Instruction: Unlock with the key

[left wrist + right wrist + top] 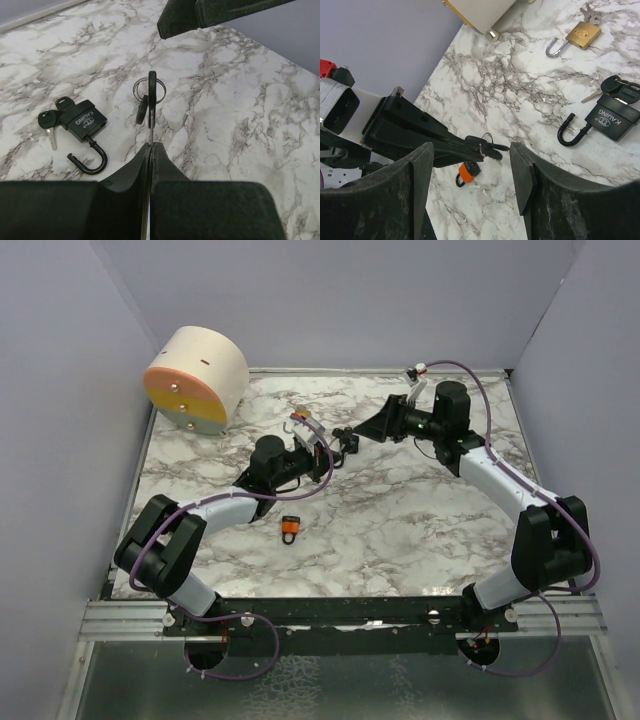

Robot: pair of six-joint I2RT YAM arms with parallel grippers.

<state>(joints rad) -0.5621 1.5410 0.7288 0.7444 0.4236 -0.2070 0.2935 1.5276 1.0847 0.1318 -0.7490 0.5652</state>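
Note:
My left gripper (pixel 150 145) is shut on the blade of a key (pixel 151 95), and a ring with black key heads hangs off it above the marble. My right gripper (pixel 470 156) stands open with those keys (pixel 492 147) beyond its fingertips, touching nothing. A small orange padlock (pixel 290 528) lies on the table below them, also seen as the orange padlock (pixel 466 172). A black padlock (pixel 85 121) lies nearby with its shackle open and a key in it. In the top view the left gripper (pixel 343 445) and right gripper (pixel 360 432) meet mid-table.
A brass padlock (pixel 582 35) with an open shackle lies beyond the black padlock (pixel 612 117). A beige cylinder with an orange face (pixel 196 378) stands at the back left. Grey walls close in the marble table (pixel 420 530) on three sides.

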